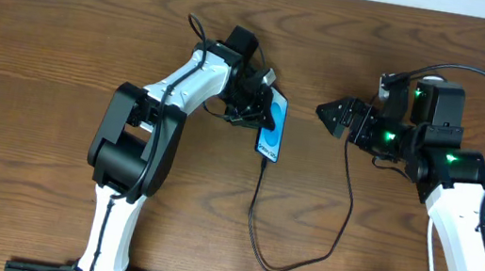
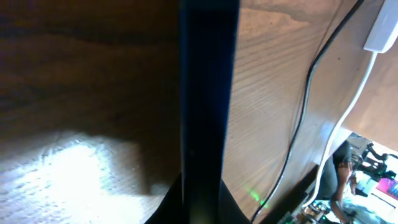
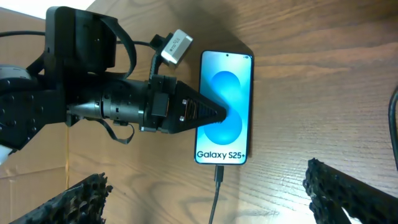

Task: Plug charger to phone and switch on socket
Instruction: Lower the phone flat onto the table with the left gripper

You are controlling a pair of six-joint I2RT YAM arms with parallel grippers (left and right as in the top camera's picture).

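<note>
Evidently we find left gripper jaws closed, tip masking the phone screen; right gripper jaws wide, empty; socket cropped.

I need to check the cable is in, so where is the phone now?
In the overhead view the phone is held off the table, centre frame, the left gripper on its screen, the right gripper to its right and the charger at its near end.

Wooden table with phone, charger
</note>
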